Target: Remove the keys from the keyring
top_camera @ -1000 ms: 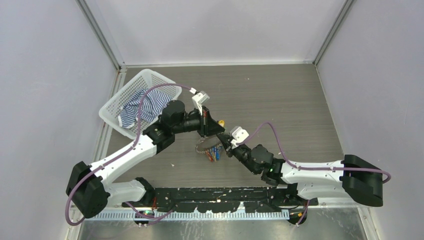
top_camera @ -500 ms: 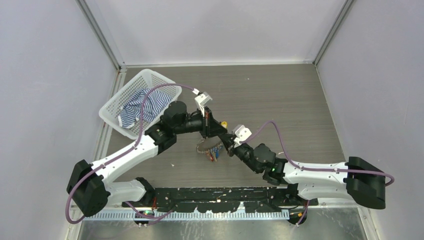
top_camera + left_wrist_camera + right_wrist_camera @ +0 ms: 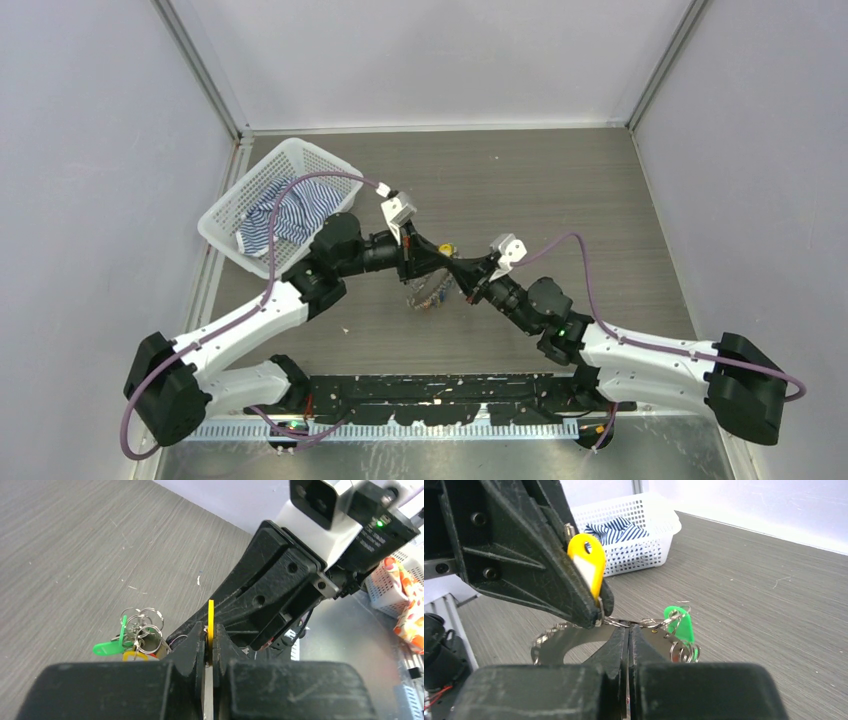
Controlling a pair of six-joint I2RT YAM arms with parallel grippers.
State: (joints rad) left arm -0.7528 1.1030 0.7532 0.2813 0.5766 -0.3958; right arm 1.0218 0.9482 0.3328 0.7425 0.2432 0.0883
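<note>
The keyring [image 3: 555, 645] is a flat metal ring carrying small split rings and keys with coloured tags. It hangs well above the table between the two grippers, and in the top view the bunch of keys [image 3: 429, 294] hangs below them. My right gripper [image 3: 628, 632] is shut on the keyring's edge. My left gripper [image 3: 210, 636] is shut on a yellow key tag [image 3: 211, 617], which is also seen in the right wrist view [image 3: 588, 564]. A green tag [image 3: 680, 624] hangs on the right of the ring. In the top view the left gripper [image 3: 446, 256] and the right gripper [image 3: 463, 279] meet tip to tip.
A white plastic basket [image 3: 232, 205] with a blue-striped cloth [image 3: 290, 212] stands at the back left, and it also shows in the right wrist view [image 3: 649, 540]. Grey walls enclose the wood-grain table. A black rail runs along the near edge [image 3: 450, 390].
Both grippers have moved slightly up. The right wrist has swung right and the left gripper has turned. The key bunch has risen with them.
</note>
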